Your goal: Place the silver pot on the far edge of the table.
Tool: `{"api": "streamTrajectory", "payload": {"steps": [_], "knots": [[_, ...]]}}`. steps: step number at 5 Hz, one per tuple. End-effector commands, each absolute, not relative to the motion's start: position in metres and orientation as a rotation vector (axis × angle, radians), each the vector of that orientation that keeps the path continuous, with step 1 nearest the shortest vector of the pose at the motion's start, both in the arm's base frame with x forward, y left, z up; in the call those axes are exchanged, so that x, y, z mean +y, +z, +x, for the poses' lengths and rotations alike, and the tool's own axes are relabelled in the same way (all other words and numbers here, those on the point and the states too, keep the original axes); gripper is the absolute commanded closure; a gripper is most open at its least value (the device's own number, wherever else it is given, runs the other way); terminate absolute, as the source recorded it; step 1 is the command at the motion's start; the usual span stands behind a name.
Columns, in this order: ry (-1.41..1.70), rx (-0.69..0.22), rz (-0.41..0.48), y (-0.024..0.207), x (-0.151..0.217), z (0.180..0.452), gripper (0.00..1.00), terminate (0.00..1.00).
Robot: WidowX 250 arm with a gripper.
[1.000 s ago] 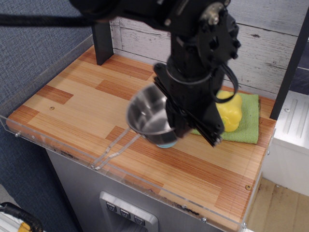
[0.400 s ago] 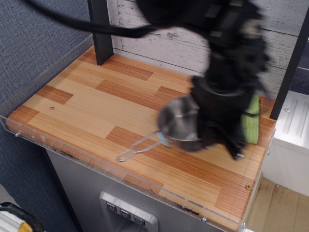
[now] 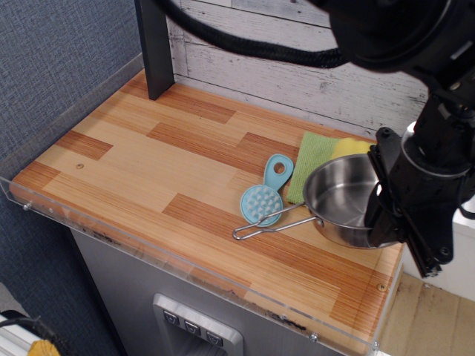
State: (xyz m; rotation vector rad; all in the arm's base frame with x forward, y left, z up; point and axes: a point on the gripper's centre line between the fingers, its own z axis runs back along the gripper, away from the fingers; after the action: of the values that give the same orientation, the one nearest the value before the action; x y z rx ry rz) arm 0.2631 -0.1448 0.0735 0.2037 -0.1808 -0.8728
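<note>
The silver pot is a shiny round steel pan with a long wire loop handle pointing left toward the table's front. It sits low at the right side of the wooden table, over the edge of the green cloth. My black gripper is at the pot's right rim and appears shut on that rim; the fingertips are hidden behind the pot wall and my own arm. I cannot tell whether the pot rests on the table or hangs just above it.
A light blue scrubber brush lies just left of the pot under the handle. A yellow object shows behind the pot on the cloth. A black post stands at the back left. A clear acrylic rim borders the table.
The gripper has carried the pot from the table's middle to the right side and lowered it. The blue brush and green cloth are now uncovered.
</note>
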Motion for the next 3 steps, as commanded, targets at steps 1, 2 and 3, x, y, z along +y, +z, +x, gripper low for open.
{"api": "streamTrajectory", "payload": {"steps": [1,2,3], "knots": [[-0.818,-0.174,0.169,0.074,-0.130,0.259,1.00,0.00],[-0.807,-0.136,0.143,0.070,-0.122,0.257,1.00,0.00],[-0.846,-0.082,0.094,0.063,-0.125,0.255,1.00,0.00]]}}
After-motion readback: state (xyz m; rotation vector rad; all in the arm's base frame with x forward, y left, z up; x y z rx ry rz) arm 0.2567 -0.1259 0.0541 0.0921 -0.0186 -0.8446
